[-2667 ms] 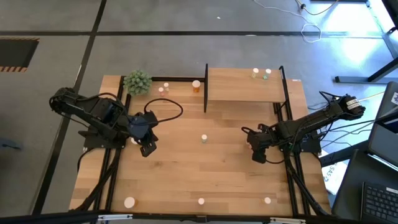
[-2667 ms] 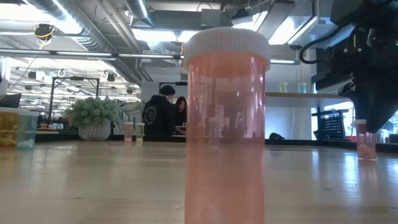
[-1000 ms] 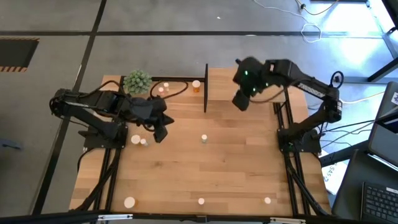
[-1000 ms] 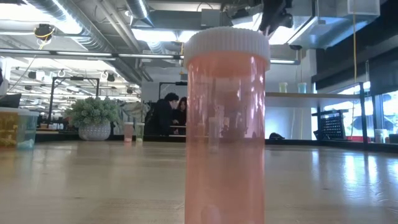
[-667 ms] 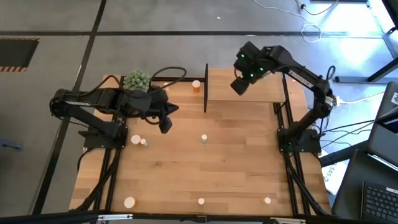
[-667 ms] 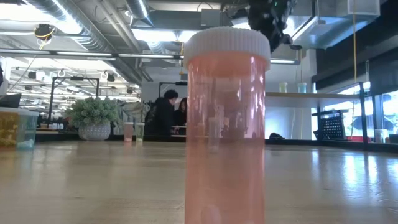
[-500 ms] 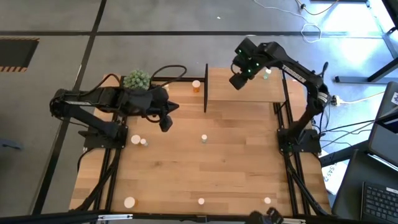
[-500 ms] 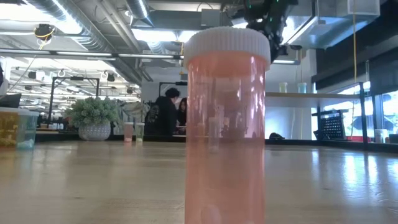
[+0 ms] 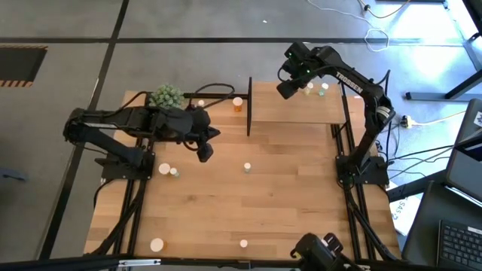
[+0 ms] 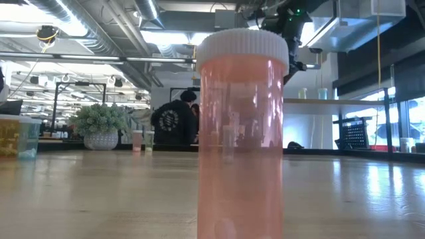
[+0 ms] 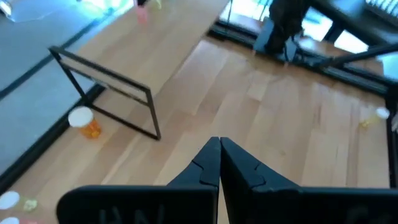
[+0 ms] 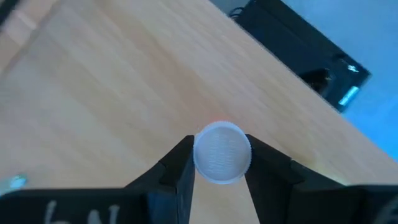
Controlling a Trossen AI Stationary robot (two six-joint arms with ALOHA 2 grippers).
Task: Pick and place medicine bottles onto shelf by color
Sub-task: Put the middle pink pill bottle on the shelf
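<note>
In the low view a large translucent orange medicine bottle with a white ribbed cap (image 10: 242, 133) stands so close to the lens that it hides the middle of the table; behind it a person in a dark top (image 10: 174, 121) shows only in part.

The right gripper (image 9: 285, 89) hangs over the far-left part of the light-wood shelf board with thin black posts (image 9: 301, 114). In its wrist view its two dark fingers (image 12: 179, 168) pinch a small bottle with a round white cap (image 12: 222, 152); only the cap shows, so the body's colour cannot be told.

On the shelf two tiny bottles (image 9: 324, 87) stand near the far edge, partly covered by the arm, their colours hard to make out.

The left gripper (image 9: 205, 154) hovers over the wooden tabletop (image 9: 226, 211) beside the shelf's left posts, its fingers (image 11: 211, 163) pressed together on nothing.

An orange bottle with a pale cap (image 9: 238, 104) stands just left of the shelf. Near the green fuzzy plant ball (image 9: 166, 96) another white-capped bottle shows beside the left arm. More pale-capped bottles (image 9: 245, 168) stand scattered on the table.
</note>
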